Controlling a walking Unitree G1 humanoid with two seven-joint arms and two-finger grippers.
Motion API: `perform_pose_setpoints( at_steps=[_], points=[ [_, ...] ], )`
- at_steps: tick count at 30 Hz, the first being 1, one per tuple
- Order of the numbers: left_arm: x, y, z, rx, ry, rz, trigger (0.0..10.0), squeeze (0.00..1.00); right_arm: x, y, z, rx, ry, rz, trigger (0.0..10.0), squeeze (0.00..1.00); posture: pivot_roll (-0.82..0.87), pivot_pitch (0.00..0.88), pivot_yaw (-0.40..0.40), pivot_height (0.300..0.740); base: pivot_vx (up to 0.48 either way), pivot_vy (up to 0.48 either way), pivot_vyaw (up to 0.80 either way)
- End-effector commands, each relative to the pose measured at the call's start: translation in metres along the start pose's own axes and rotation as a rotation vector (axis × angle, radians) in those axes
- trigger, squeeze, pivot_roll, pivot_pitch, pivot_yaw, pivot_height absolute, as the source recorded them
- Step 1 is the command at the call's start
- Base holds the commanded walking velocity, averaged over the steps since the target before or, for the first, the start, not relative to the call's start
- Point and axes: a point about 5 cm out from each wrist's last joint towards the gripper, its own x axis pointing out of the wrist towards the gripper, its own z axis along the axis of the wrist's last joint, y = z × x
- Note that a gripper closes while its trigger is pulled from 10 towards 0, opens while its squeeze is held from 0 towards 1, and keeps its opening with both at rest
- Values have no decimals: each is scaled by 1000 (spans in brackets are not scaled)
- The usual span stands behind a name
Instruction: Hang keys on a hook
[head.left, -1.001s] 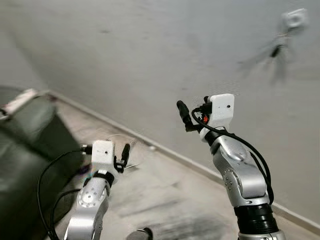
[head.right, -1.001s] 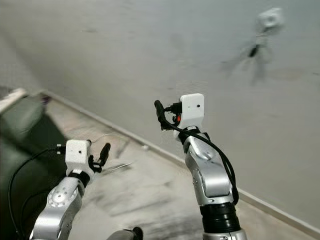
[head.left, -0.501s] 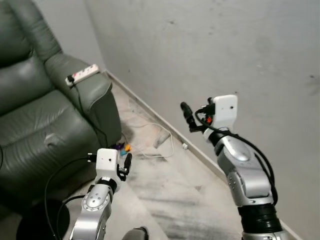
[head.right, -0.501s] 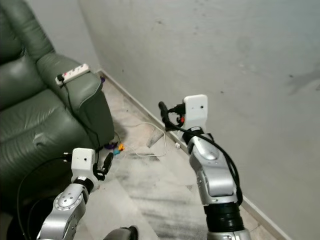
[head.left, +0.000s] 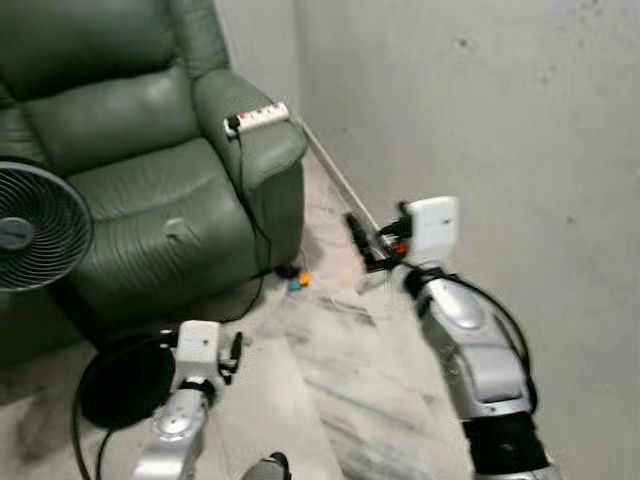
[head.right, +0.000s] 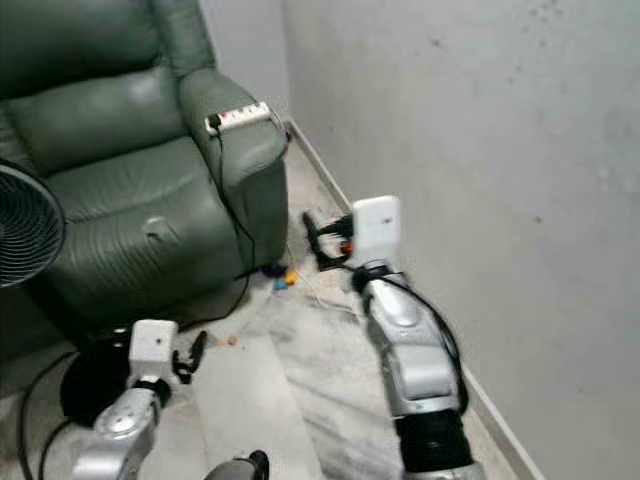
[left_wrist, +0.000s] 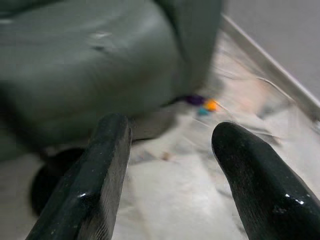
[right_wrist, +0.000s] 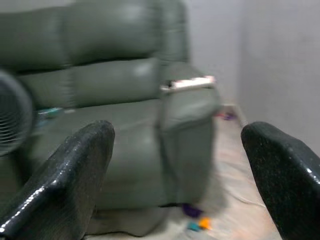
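Observation:
My right gripper (head.left: 358, 240) is raised in front of me at chest height, near the grey wall (head.left: 480, 100). Its two black fingers (right_wrist: 65, 185) stand wide apart with nothing between them, pointing toward the armchair. My left gripper (head.left: 235, 350) hangs lower, above the marble floor. It is open too, and its fingers (left_wrist: 105, 180) hold nothing, with floor and the chair's base showing through the gap.
A green leather armchair (head.left: 150, 170) stands on the left, with a white power strip (head.left: 258, 116) on its armrest and a cable hanging down. A fan (head.left: 35, 225) on a round black base (head.left: 125, 380) stands in front of it. Small colourful bits (head.left: 297, 280) lie by the chair.
The whole view has swung left: the wall fixture with something dangling from it has left the picture, while the armchair and fan have come in. Both arms keep their pose, the left slightly lower.

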Motion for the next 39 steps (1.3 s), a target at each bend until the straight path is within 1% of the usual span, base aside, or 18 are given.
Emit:
perform_pose_setpoints(
  at_steps=[1,3,8,12,13,15,17,18,19,20,23,25,28,31,32,34,35,39],
  points=[
    [-3,0,-14,8,48,8,10000,0,-2,-2,-7,3,20,-6,10000,0,49,132,19,740,0,0,800],
    [-2,1,-17,15,55,9,10000,0,-3,-2,-10,-16,32,1,10000,0,50,132,18,740,0,0,800],
    [-4,6,-32,48,108,17,10000,0,-5,0,-24,29,67,16,10000,0,52,129,15,740,0,0,320],
    [-9,12,-56,85,179,31,10000,0,-10,-6,-54,5,136,4,10000,0,53,125,10,740,0,0,0],
    [-12,14,-65,82,215,34,10000,0,-13,-9,-70,-15,186,-10,10000,0,51,121,7,740,0,0,0],
    [-16,18,-75,85,263,51,10000,0,-17,-14,-89,25,240,-49,10000,0,56,121,4,740,0,0,0],
    [-18,20,-81,82,286,53,10000,0,-21,-16,-104,42,293,-61,10000,0,61,118,-1,740,0,0,0],
    [-18,20,-81,82,286,53,10000,0,-21,-16,-104,42,293,-61,10000,0,61,118,-1,740,0,0,0],
    [-19,20,-85,89,304,52,10000,0,-25,-17,-115,53,330,-74,10000,0,64,115,-5,740,0,0,0],
    [-21,20,-89,102,328,43,10000,0,-30,-20,-128,20,388,-98,10000,0,66,114,-6,740,0,0,0],
    [-22,21,-93,108,341,46,10000,0,-34,-21,-141,33,440,-113,10000,0,72,109,-10,740,0,0,0],
    [-26,24,-101,122,381,59,10000,0,-46,-23,-162,58,543,-156,10000,0,78,102,-14,740,0,0,0],
    [-28,23,-106,111,419,44,10000,0,-60,-24,-178,35,630,-167,10000,0,82,99,-14,740,0,0,0],
    [-31,20,-112,120,467,18,10000,0,-81,-26,-197,85,757,-215,10000,0,75,94,-14,740,0,0,0],
    [-31,20,-114,93,487,24,10000,0,-92,-26,-205,0,818,-187,10000,0,74,93,-14,740,0,0,0],
    [-31,18,-115,73,496,14,10000,0,-98,-25,-208,-32,843,-170,10000,0,70,89,-12,740,0,0,0],
    [-29,15,-114,83,505,-8,10000,0,-110,-23,-216,-50,893,-151,10000,0,61,82,-7,740,0,0,0],
    [-29,12,-115,114,529,-41,10000,0,-123,-18,-225,-30,939,-129,10000,0,62,86,-10,740,0,0,0]
  ],
)
